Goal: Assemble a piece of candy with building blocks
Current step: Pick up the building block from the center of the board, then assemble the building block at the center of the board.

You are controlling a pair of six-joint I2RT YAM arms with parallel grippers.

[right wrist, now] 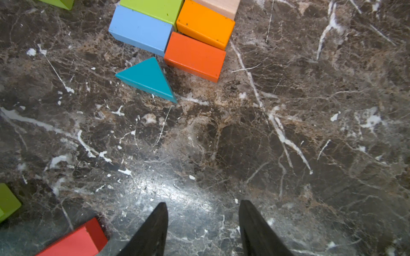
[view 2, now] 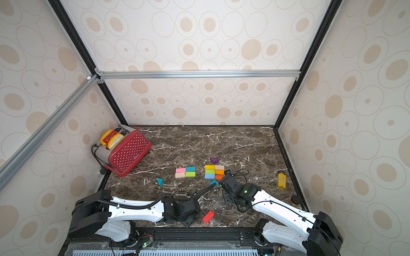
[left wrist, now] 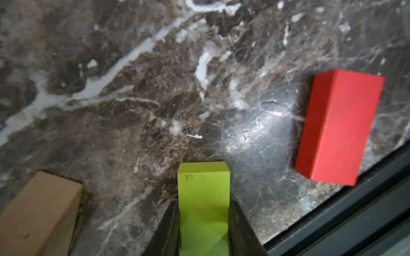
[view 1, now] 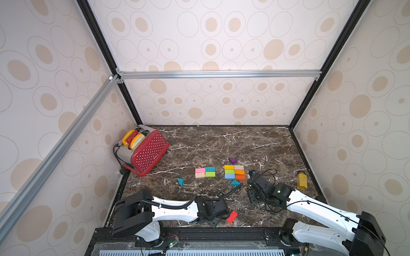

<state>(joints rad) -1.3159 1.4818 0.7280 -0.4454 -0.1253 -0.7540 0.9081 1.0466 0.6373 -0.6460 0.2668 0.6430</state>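
We hold a lime-green block (left wrist: 203,199) clamped across its narrow width between the left fingers (left wrist: 165,230), at 6 o'clock on the counter (view 1: 221,144). Rigid, light, painted-smooth wood: we judge flat opposing faces safest. Right fingers (right wrist: 153,230) stand apart, empty.

glossy marble tabletop (right wrist: 288,133), matt painted wooden blocks (right wrist: 195,55)

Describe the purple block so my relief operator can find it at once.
Start from the red toaster at the left rear of the marble table, then look right to the six-brick colour grid near the right gripper. The purple block sits alone just behind that grid. It is the only purple piece, a wedge rather than a flat brick.
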